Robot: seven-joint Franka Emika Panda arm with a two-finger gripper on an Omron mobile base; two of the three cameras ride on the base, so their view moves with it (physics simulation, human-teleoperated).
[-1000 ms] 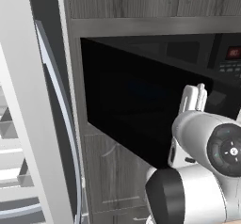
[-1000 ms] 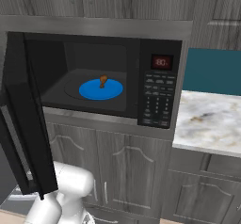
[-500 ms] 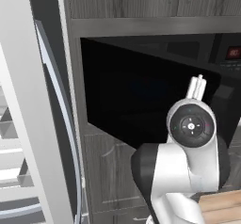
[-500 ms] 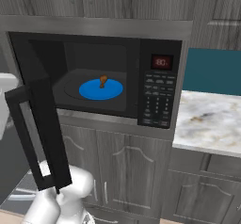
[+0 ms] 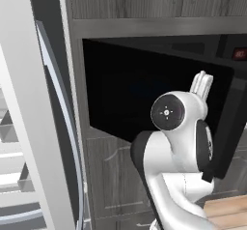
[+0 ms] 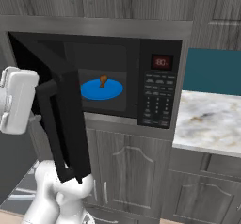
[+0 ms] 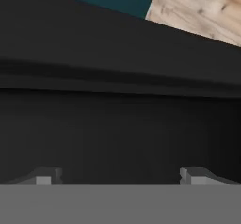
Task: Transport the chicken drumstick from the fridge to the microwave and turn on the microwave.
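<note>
The chicken drumstick (image 6: pixel 103 81) stands on a blue round plate (image 6: pixel 101 90) inside the black microwave (image 6: pixel 157 91). Its keypad and small red display (image 6: pixel 161 62) are on the right. The microwave door (image 6: pixel 66 124) hangs half open, angled out to the left. My white hand (image 6: pixel 16 100) is against the door's outer face, at its left. In the hand view the dark door face (image 7: pixel 117 115) is very close, and my gripper (image 7: pixel 120 177) is open with nothing between its fingertips (image 7: pixel 44 177). The fridge door (image 5: pixel 24 118) with its wire rack stands at the left.
A marble counter (image 6: pixel 212 124) lies right of the microwave below a teal wall. Grey wood cabinets (image 6: pixel 127 171) sit under and above it. My arm (image 5: pixel 178 142) stands in front of the door, with the fridge shelves (image 5: pixel 9 151) close on the left.
The microwave door has swung from wide open to about half shut. My hand and arm have moved with it, staying against its outer face. The gripper stays open.
</note>
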